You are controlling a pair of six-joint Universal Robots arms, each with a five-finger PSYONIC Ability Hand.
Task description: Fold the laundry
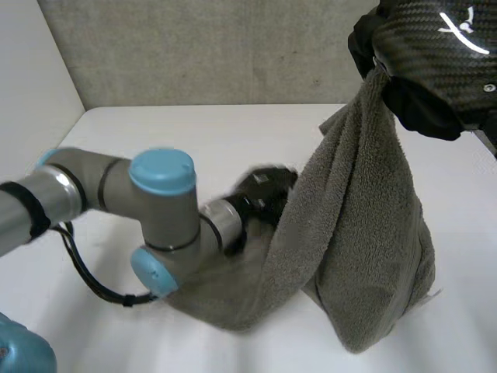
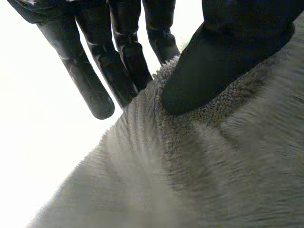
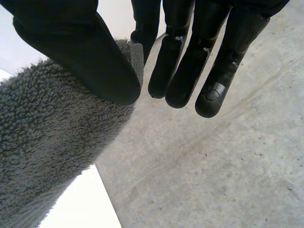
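Note:
A grey terry towel (image 1: 357, 233) hangs from my right hand (image 1: 435, 62), which is raised high over the table's right side. Its lower part hangs loosely over the white table (image 1: 194, 132). In the right wrist view the thumb (image 3: 80, 52) pins a towel corner (image 3: 47, 133) against straight fingers. My left arm reaches across from the left, and my left hand (image 1: 260, 194) is low at the towel's left edge. In the left wrist view its thumb (image 2: 213, 61) presses on the towel (image 2: 199, 166), with the fingers (image 2: 128, 66) behind that edge, pinching it.
A grey wall (image 1: 210, 47) runs along the table's far edge. Bare white tabletop lies to the left and behind the towel. My left arm's elbow (image 1: 159, 225) sits low over the table's front left part.

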